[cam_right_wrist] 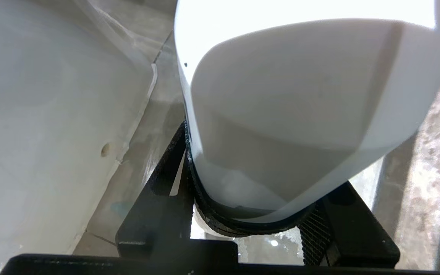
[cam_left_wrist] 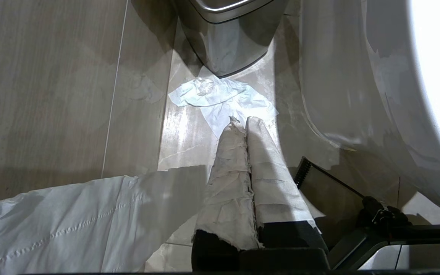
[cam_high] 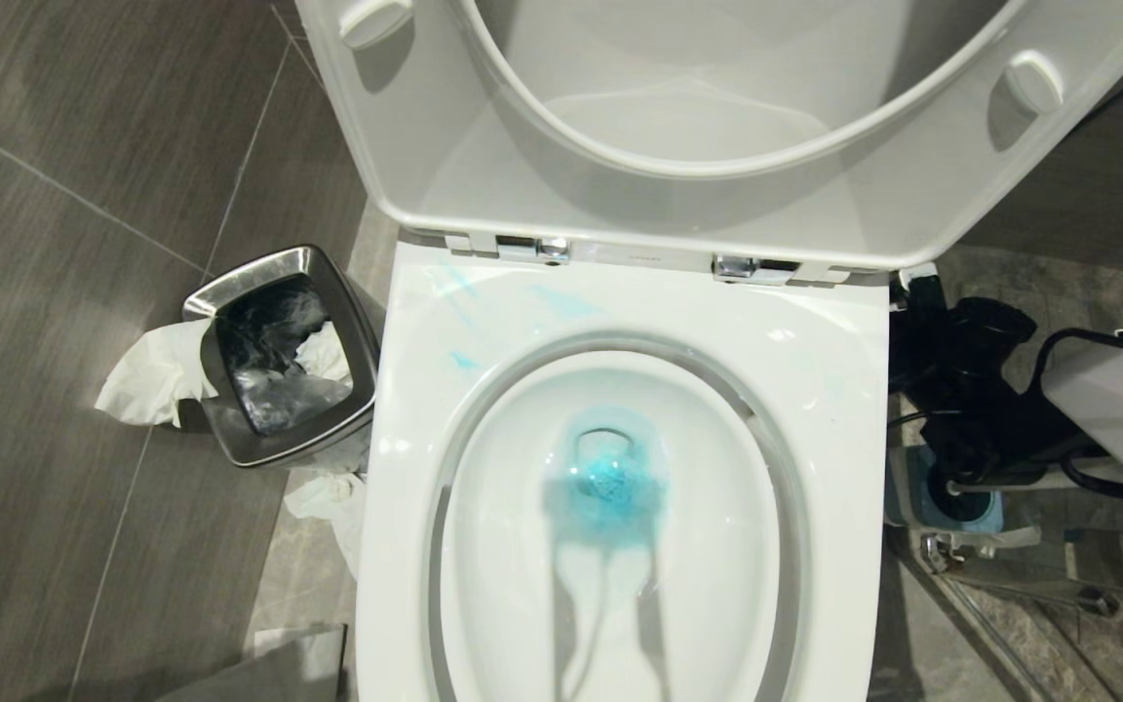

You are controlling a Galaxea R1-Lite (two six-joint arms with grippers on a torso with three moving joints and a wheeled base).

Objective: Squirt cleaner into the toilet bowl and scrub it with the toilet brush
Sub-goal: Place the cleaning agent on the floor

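Left of the toilet, low over the floor: left gripper [cam_left_wrist: 246,124], fingers [cam_left_wrist: 231,160] wrapped in pale crinkled covering and pressed together, nothing between them. Just beyond the fingertips lies a crumpled tissue [cam_left_wrist: 220,97] on the tile. Beyond that stands the steel bin [cam_left_wrist: 229,34], dark liner inside, more tissue hanging over its side. Behind the fingers, a creased white sheet [cam_left_wrist: 59,221] is spread out.

Centre: toilet bowl [cam_high: 844,409], seat and lid [cam_high: 445,146] raised. Cleaner [cam_high: 605,483] colours the water turquoise at the bottom of the basin. Pale blue smears mark the rim's back left corner.

Right of the toilet, close to the floor: right gripper [cam_right_wrist: 250,198], black fingers [cam_right_wrist: 159,191] clamped on either side of a white plastic container [cam_right_wrist: 288,114] with a ribbed black band at its base. The toilet's white side stands near one finger, grey stone tile beside the other. A blue-grey holder [cam_high: 976,509] sits on the floor under the arm; its contents are unclear.
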